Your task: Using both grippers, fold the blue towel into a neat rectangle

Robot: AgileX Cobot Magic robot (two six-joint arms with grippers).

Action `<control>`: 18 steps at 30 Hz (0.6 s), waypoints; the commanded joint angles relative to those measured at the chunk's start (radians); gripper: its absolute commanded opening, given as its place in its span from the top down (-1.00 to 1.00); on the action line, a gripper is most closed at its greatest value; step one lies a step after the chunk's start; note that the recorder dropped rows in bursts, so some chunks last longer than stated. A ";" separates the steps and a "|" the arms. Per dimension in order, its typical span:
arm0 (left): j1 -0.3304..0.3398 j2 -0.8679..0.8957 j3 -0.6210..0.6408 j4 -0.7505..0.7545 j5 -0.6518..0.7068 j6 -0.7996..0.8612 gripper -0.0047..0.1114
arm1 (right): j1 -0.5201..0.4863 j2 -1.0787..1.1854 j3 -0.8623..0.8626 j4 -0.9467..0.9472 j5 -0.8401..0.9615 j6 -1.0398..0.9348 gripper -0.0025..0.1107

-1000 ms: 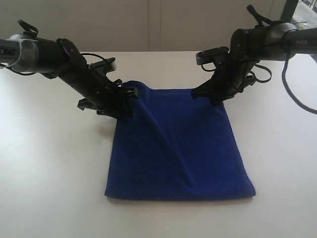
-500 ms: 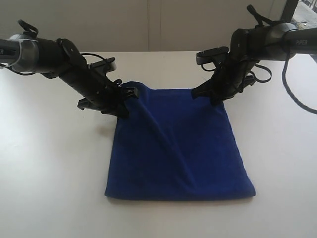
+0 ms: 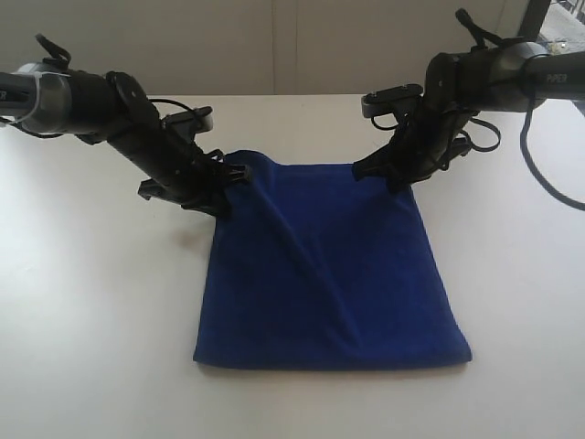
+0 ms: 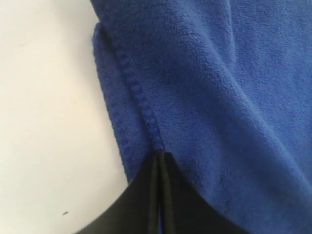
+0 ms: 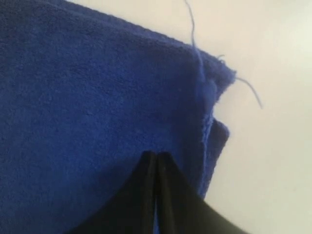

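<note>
Left tool and right tool are each closed on the blue towel near a corner.

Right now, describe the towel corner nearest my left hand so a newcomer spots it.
On the white table lies the blue towel. The left hand is closed at its left edge, near the far-left corner; unlike the flatter far-right corner, a raised ridge runs diagonally from it.

The right arm apparently reads "PIPER".
</note>
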 commanded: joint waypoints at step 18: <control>0.001 0.009 -0.004 -0.066 0.055 -0.027 0.92 | -0.011 -0.003 0.003 -0.006 -0.005 0.005 0.96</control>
